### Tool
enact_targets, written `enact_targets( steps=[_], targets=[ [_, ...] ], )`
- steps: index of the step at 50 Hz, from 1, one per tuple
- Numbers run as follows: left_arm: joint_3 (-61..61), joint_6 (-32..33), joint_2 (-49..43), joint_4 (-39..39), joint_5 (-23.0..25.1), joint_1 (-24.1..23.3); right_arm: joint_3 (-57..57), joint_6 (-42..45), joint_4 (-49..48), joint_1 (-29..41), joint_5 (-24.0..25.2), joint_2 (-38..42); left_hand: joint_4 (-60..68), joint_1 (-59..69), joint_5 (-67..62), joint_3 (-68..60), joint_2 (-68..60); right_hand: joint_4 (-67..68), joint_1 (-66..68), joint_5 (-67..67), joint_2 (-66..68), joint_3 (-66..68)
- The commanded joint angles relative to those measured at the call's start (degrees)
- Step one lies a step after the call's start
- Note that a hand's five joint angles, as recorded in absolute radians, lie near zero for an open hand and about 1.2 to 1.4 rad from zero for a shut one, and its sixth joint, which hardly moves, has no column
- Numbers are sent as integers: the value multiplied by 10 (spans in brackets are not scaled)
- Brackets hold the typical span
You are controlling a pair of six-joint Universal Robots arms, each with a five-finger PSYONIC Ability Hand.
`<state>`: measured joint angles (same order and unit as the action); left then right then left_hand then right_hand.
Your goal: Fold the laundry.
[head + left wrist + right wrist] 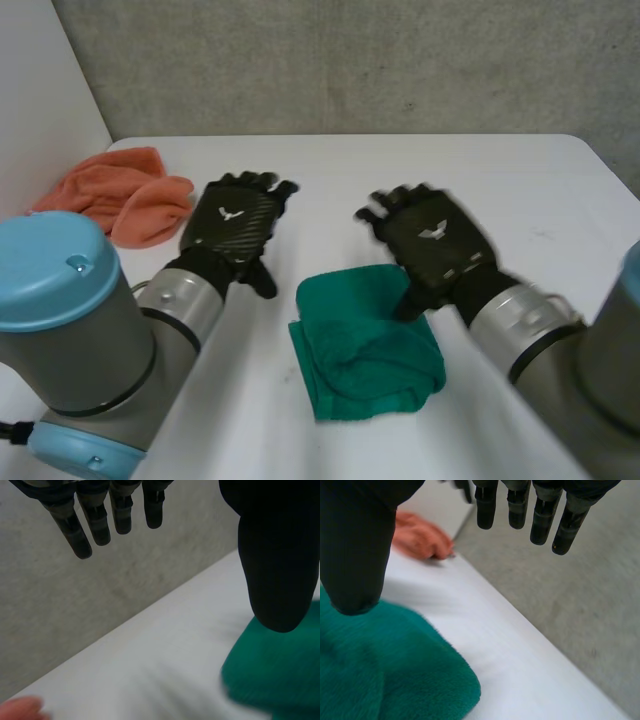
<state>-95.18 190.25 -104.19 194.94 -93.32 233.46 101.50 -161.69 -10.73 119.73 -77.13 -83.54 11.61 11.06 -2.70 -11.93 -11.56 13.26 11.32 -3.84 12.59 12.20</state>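
Green cloth (pixel 365 345) — lay folded, lower centre of the white worktop (pixel 520 180); not yet done. Orange cloth (pixel 120 195) — bunched at upper left, apparently yet to fold. Left hand (pixel 232 222) and right hand (pixel 430 240) hovered, fingers straight, holding nothing.

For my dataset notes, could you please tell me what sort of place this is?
Probably a robotics lab bench rather than a home: a white table set against a plain grey wall, with just a green towel and an orange towel on it.
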Motion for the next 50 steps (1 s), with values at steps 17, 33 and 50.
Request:
enact_targets(
  steps=[17, 33, 50],
  targets=[
    [192, -56, -217, -195, -72, -109, -121, -106, 147, -66, 40, 199, 8, 13, 3, -5, -8, -33, -13, 38, -26, -22],
    [115, -54, -197, -186, -73, -114, -114, -42, 140, -56, 30, 226, -2, 3, 13, 5, 2, -33, -13, 38, -26, -22],
    [139, -44, -122, -178, -64, -90, -49, 1, 70, -63, -3, 140, -2, 3, 13, 5, 2, -33, -13, 38, -26, -22]
  ],
)
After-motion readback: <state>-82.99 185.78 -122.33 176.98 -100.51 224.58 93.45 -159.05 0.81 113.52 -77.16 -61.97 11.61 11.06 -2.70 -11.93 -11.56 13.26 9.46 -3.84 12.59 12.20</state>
